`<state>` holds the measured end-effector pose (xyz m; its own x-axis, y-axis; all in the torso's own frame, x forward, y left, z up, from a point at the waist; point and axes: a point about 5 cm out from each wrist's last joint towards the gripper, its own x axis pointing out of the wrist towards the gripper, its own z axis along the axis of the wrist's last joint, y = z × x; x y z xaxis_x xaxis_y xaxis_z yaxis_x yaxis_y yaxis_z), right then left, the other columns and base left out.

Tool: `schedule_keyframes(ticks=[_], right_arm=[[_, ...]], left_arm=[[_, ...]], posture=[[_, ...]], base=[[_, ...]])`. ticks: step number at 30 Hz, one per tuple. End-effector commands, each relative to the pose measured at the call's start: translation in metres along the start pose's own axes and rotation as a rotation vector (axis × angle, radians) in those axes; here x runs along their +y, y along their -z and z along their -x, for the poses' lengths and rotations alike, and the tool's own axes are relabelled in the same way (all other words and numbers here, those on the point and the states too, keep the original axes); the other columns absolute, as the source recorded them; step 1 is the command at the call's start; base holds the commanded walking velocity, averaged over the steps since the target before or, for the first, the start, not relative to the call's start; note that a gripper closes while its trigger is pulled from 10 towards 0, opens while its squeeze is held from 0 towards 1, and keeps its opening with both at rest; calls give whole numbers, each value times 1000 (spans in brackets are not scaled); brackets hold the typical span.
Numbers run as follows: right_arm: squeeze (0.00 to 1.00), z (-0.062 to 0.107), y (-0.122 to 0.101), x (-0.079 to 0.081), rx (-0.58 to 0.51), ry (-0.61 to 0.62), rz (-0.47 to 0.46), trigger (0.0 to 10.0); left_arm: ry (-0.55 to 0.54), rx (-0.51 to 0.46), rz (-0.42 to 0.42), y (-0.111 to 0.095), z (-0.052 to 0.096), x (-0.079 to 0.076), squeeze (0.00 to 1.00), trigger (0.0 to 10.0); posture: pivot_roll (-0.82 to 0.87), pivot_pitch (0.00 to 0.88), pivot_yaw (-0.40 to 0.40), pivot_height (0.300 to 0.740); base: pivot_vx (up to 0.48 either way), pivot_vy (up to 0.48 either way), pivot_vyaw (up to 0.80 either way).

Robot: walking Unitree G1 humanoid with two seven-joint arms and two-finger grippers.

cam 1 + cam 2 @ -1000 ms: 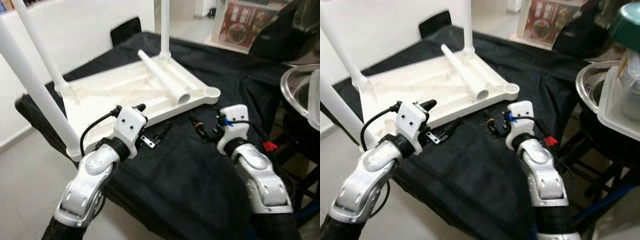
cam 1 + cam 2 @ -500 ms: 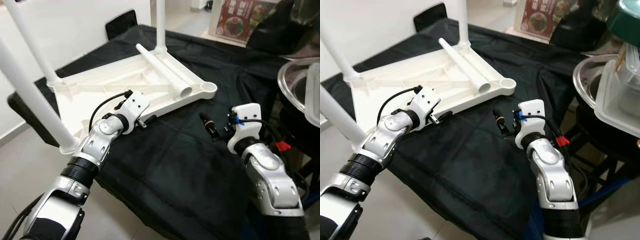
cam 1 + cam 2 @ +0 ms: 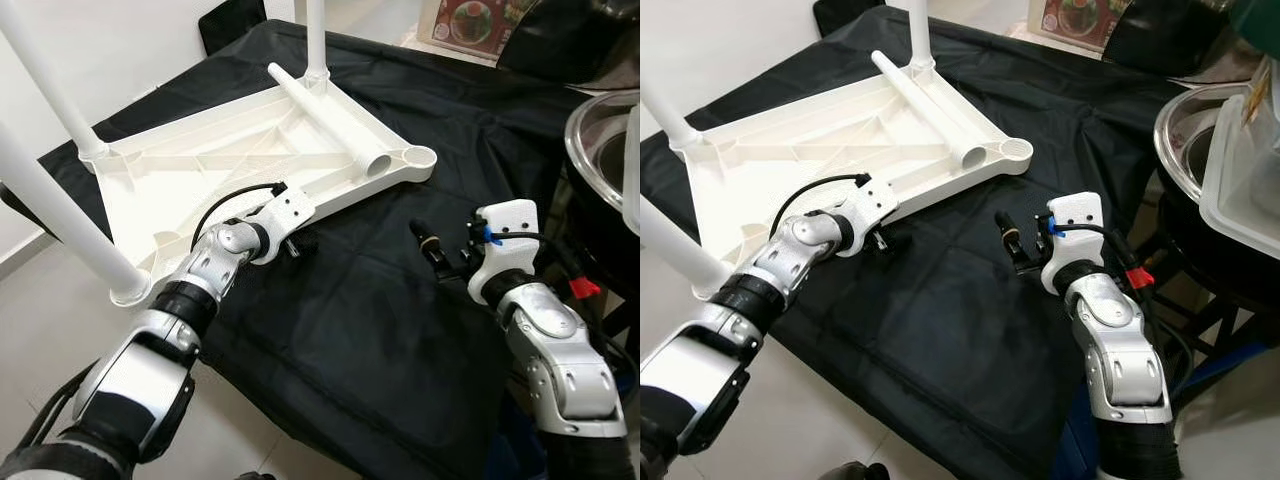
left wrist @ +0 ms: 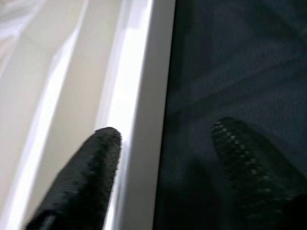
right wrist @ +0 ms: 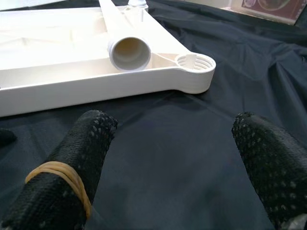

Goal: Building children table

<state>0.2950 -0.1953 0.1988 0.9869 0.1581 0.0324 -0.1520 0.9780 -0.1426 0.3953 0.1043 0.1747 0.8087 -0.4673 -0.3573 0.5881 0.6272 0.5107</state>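
- The white tabletop (image 3: 240, 160) lay upside down on a black cloth (image 3: 400, 330), with three legs (image 3: 60, 210) standing up from its corners.
- A loose leg (image 3: 330, 120) lay across the tabletop, its open end beside the empty corner socket (image 3: 420, 157).
- The left gripper (image 3: 300, 240) was at the tabletop's near edge, jaws apart, one finger (image 4: 81, 182) on each side of the rim.
- The right gripper (image 3: 440, 255) hovered over the cloth near the socket, jaws wide, holding nothing.

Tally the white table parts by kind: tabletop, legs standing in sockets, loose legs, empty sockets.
Tabletop: 1
Standing legs: 3
Loose leg: 1
Empty socket: 1
Total: 6
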Motion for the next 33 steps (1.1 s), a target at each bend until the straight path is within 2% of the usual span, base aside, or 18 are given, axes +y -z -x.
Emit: schedule_keyframes(ticks=[1, 8, 12, 14, 18, 21, 24, 26, 27, 29, 30, 32, 33], right_arm=[[0, 3, 3, 2, 19, -3, -6, 10000], [0, 4, 1, -2, 21, 14, 3, 10000], [0, 3, 0, -4, 22, 20, 9, 10000], [0, 2, -1, -4, 21, 23, 12, 10000], [0, 1, -2, -5, 20, 25, 14, 10000], [0, 0, -3, -6, 20, 29, 18, 10000], [0, -1, -4, -7, 20, 33, 19, 10000], [0, -1, -4, -8, 23, 40, 23, 10000], [0, -1, -4, -8, 23, 40, 23, 10000], [0, -1, -3, -9, 26, 43, 25, 10000], [0, -1, -3, -9, 26, 43, 25, 10000], [0, -2, -3, -10, 30, 45, 27, 10000], [0, -2, -3, -10, 30, 45, 27, 10000]], left_arm=[[11, 38, -21, 6, 0, 2, 0, 0], [57, 23, -58, 1, -1, 3, 0, 0], [162, -40, -92, -3, 0, -6, 0, 0], [261, -89, -124, -4, 4, -14, 0, 0], [334, -122, -155, -4, 9, -20, 0, 0], [452, -187, -258, -4, 21, -27, 0, 0], [496, -223, -303, -4, 29, -29, 0, 0], [559, -270, -361, -2, 42, -32, 0, 0], [559, -270, -361, -2, 42, -32, 0, 0], [632, -302, -395, 1, 57, -34, 0, 196], [632, -302, -395, 1, 57, -34, 0, 196], [672, -314, -437, 6, 70, -30, 0, 706], [672, -314, -437, 6, 70, -30, 0, 706]], posture=[[-111, 230, 22, 740], [-111, 223, 22, 740], [-111, 219, 21, 740], [-111, 213, 17, 740], [-110, 211, 16, 740], [-110, 208, 15, 740], [-109, 206, 14, 740], [-105, 204, 11, 740], [-105, 204, 11, 740], [-103, 204, 11, 740], [-103, 204, 11, 740], [-101, 203, 8, 740], [-101, 203, 8, 740]], base=[[0, 0, 0], [0, 0, 0], [0, 0, 0], [0, 0, 0], [0, 0, 0], [0, 0, 0], [0, 0, 0], [0, 0, 0], [0, 0, 0], [0, 0, 0], [0, 0, 0], [0, 0, 0], [0, 0, 0]])
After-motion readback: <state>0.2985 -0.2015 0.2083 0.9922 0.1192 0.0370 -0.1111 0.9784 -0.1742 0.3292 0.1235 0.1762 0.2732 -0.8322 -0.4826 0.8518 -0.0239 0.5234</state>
